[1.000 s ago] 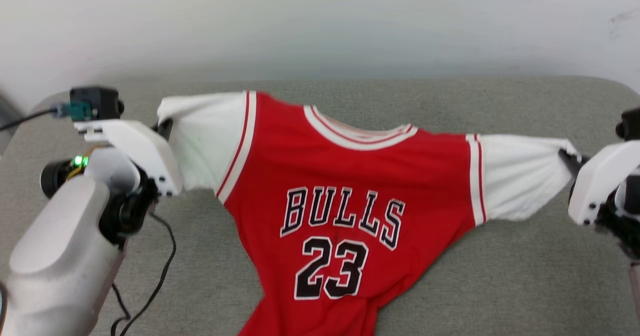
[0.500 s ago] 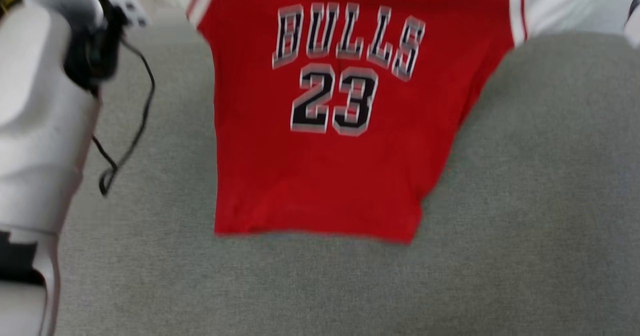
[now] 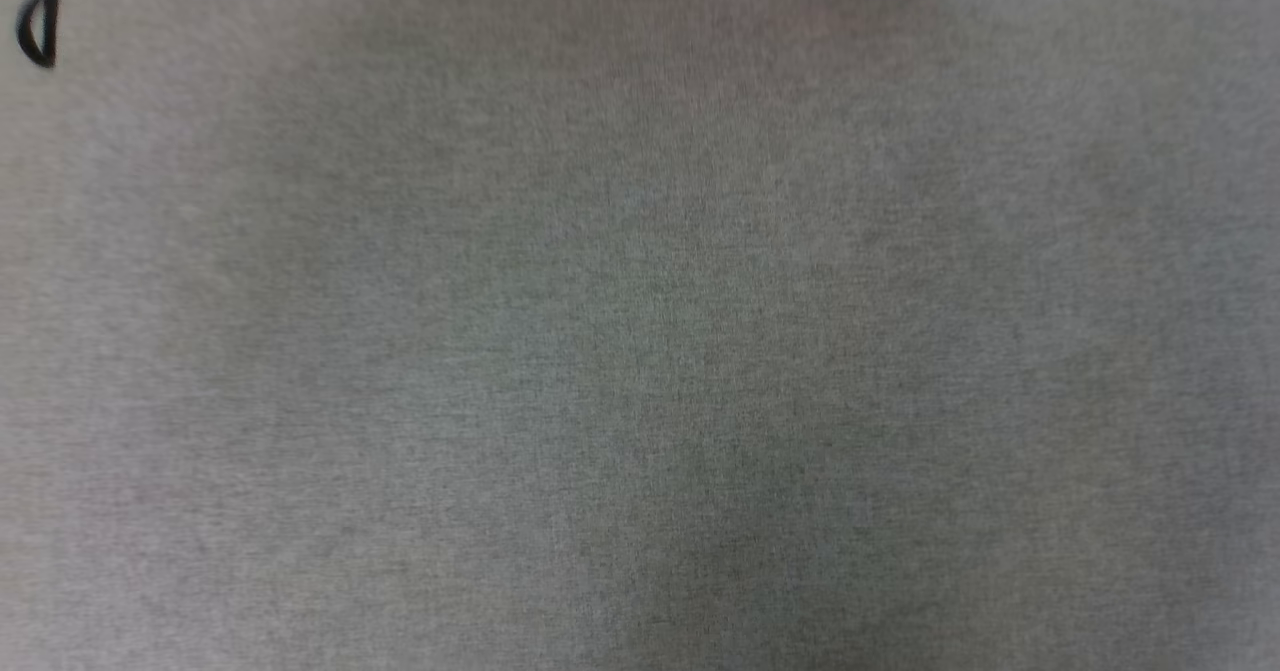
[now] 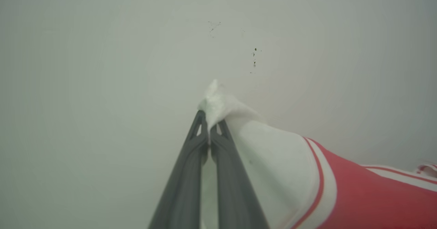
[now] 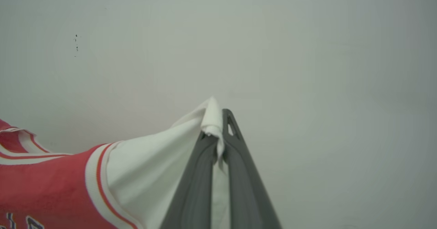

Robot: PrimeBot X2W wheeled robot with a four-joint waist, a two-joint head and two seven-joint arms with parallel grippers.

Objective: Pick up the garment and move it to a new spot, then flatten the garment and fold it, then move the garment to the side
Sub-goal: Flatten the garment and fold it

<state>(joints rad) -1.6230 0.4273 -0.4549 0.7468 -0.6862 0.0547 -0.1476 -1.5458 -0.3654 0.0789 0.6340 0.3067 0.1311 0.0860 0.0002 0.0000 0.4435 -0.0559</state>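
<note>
Grey woven fabric surface (image 3: 640,351) takes up most of the head view. It's a bit blurry, and a thin black cable loop (image 3: 35,36) pokes in at the top left corner. Both wrist views look at a plain pale wall (image 4: 85,68) with a few dark specks on it.

So where's the garment (image 4: 358,195)? It's a red short-sleeved jersey shirt with white sleeves and red-white striped trim, and it's strung between the two arms. The left gripper (image 4: 208,119) has its dark fingers pressed together on the bunched tip of one white sleeve (image 4: 273,154). The right gripper (image 5: 218,119) is clamped the same way on the other white sleeve (image 5: 153,167), with a little roll of cloth sticking out past the tips. Two red slivers at the top edge of the head view are probably the hem. I can't tell whether it touches the surface.

My take on handling: it's light, soft and totally floppy, so it'll sag and swing, with nothing stiff to push against. The knit looks smooth, and both pinches are tiny, right at the sleeve ends, so a hard tug could pull the cloth free. The sleeve tips look fine for spreading it wide. For the folds I'd grab at the shoulders or hem corners, with more cloth in the bite.
</note>
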